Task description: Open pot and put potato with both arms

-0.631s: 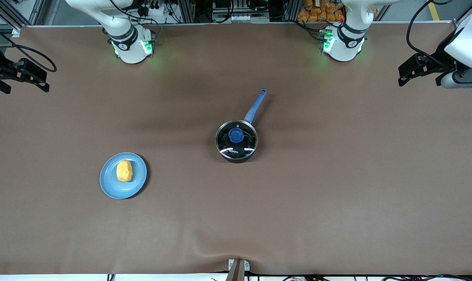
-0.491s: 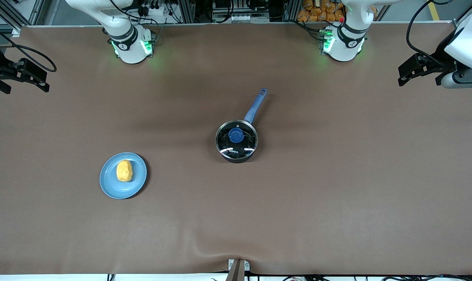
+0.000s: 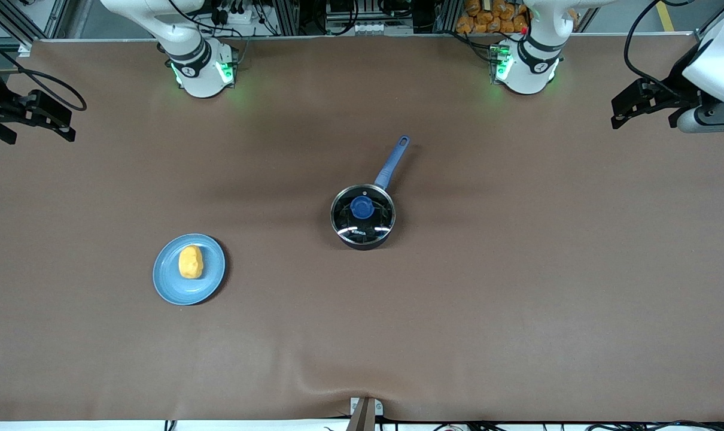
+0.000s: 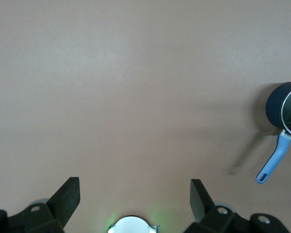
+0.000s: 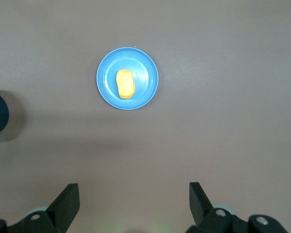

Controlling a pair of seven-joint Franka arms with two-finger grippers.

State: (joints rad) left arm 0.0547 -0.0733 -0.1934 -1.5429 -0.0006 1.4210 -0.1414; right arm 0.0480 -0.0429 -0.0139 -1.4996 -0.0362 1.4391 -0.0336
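Only partly visible, my left gripper (image 3: 622, 114) and right gripper (image 3: 63, 126) wait over surface (image 3: 517, 269) ends, jaws apart; lidded pot (image 3: 362, 216) centre, potato (image 3: 190, 262) on plate (image 3: 169, 286) at eight o'clock.

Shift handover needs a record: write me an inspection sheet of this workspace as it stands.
Surface: brown table cover, with a ripple at the edge nearest the front camera.
Job's things: pot mid-table, its glass lid on, blue handle pointing toward the bases; potato lying on a blue plate, nearer the front camera than the pot, toward the right arm's end.
Clutter: nothing seen.
Grippers: left gripper over the left arm's end of the table, jaws open, empty; right gripper over the right arm's end, jaws open, empty.
Cables: black cables looping along both arms, off the table.
Surroundings: racks, wiring and orange items past the table's edge by the bases.
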